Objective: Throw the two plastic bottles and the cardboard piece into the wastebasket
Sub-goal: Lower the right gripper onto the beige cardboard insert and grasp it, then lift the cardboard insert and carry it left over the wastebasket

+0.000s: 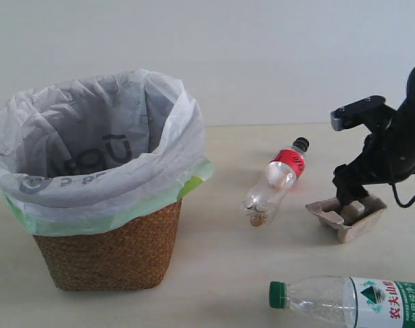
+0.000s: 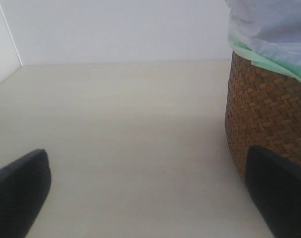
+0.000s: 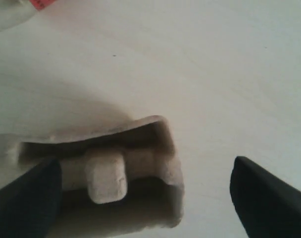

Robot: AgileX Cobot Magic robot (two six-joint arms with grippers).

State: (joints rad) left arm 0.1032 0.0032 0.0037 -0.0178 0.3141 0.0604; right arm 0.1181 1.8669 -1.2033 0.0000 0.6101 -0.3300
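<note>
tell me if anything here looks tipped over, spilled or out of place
Both bottles lie on their sides on the table: the red-label bottle right of the upright wastebasket, the green-cap bottle nearer the camera, cut off by the frame. Nothing looks spilled or broken.

The right arm (image 1: 402, 137), at the right edge of the exterior frame, is matte black with rounded housings; a black camera block (image 1: 361, 109) with a grey end juts toward the upper left; a thin black cable (image 1: 400, 201) loops below; the fingers (image 2: 19, 193) of the left gripper (image 2: 146, 163) are black, round-tipped and finely ribbed; the right gripper (image 3: 146, 163) looks alike.
</note>
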